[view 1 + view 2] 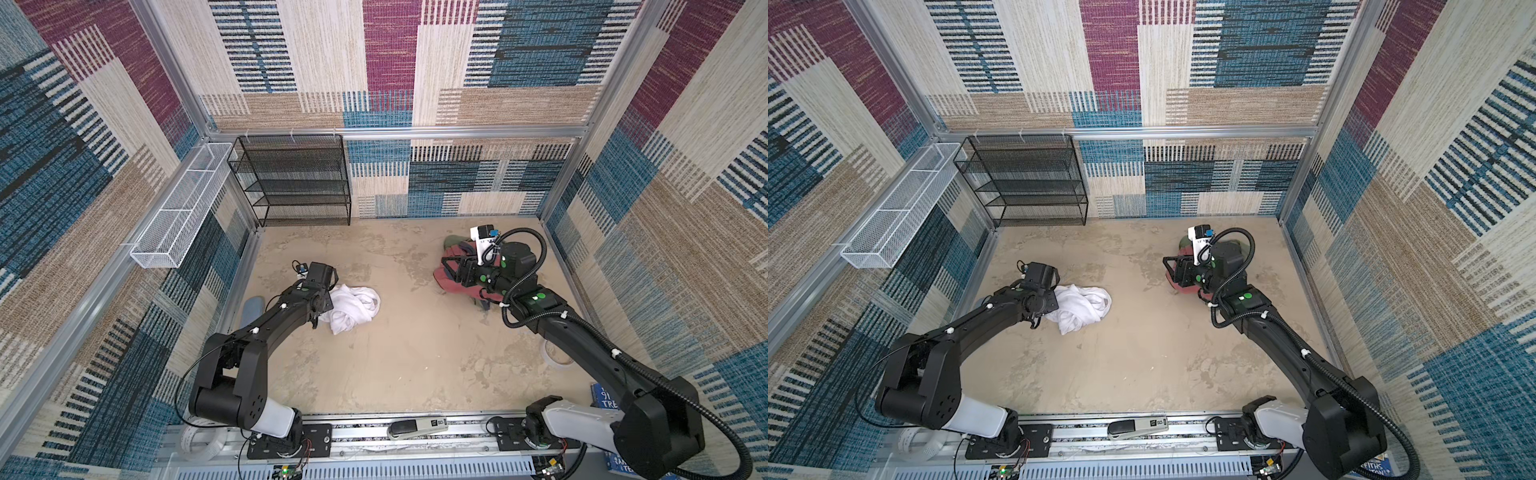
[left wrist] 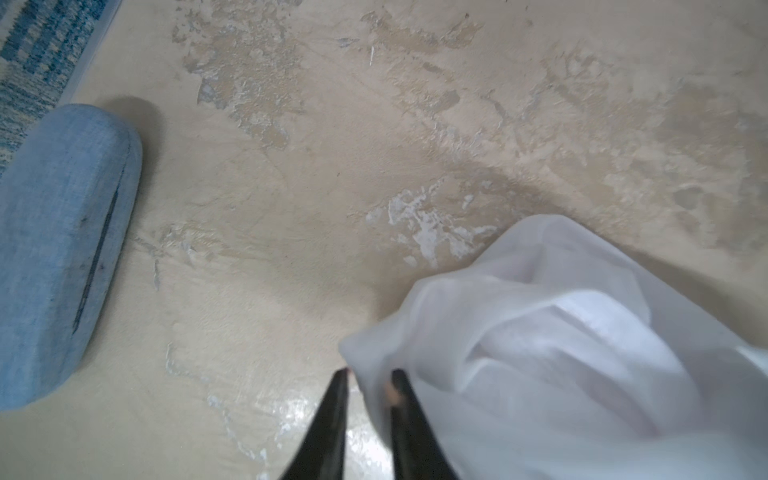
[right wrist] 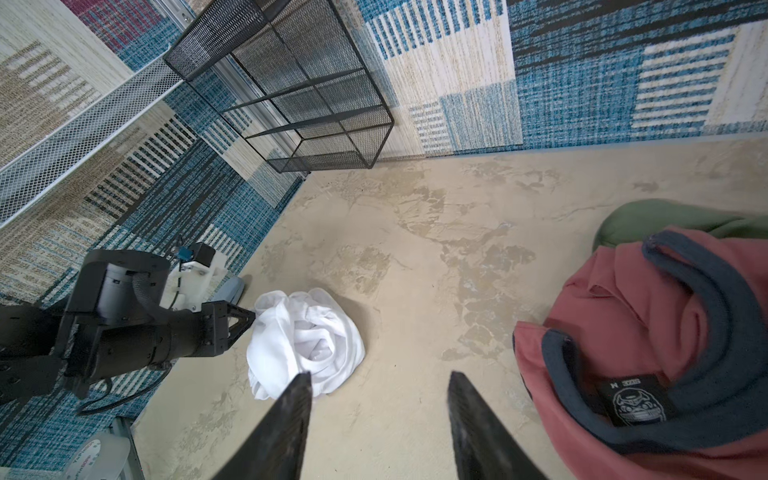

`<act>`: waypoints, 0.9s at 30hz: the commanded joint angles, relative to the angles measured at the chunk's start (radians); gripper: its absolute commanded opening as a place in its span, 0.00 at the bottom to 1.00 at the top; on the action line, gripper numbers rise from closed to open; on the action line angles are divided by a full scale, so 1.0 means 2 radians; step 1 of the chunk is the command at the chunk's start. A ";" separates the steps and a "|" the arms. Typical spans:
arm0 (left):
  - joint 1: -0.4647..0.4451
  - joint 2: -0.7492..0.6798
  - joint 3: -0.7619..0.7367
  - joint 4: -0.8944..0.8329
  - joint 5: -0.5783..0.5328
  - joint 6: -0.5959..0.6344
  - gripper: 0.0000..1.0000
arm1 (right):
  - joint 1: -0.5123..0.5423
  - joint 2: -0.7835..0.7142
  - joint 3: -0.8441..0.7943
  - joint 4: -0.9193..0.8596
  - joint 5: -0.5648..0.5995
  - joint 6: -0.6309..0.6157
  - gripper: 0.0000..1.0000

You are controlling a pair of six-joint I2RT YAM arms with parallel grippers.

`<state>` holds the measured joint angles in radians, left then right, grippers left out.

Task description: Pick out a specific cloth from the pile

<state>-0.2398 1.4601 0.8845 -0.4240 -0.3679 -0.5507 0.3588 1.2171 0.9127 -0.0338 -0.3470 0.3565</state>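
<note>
The white cloth (image 1: 353, 307) (image 1: 1084, 305) lies crumpled on the beige tabletop at the left, apart from the pile. My left gripper (image 2: 368, 374) (image 1: 328, 305) is at its left edge. Its jaws stand slightly apart, with a fold of the cloth (image 2: 561, 332) lying between the tips. The pile (image 1: 442, 278) sits at the far right: a salmon-red garment with grey-blue trim (image 3: 644, 324) on top of an olive-green one (image 3: 665, 216). My right gripper (image 3: 380, 376) (image 1: 448, 266) hovers over the pile's left edge, open and holding nothing.
A black mesh shelf (image 1: 295, 178) stands against the back wall. A white wire basket (image 1: 183, 212) hangs on the left wall. A blue fabric case (image 2: 62, 249) lies by the left wall near my left arm. A tape roll (image 1: 557, 359) sits at the right.
</note>
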 commanded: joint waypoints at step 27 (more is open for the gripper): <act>0.026 -0.004 -0.083 0.094 0.092 -0.048 0.30 | 0.000 -0.008 0.001 0.009 -0.012 -0.001 0.55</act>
<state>-0.1963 1.4380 0.7177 -0.2687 -0.2024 -0.6510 0.3588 1.2110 0.9215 -0.0280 -0.3729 0.3531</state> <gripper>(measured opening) 0.312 0.552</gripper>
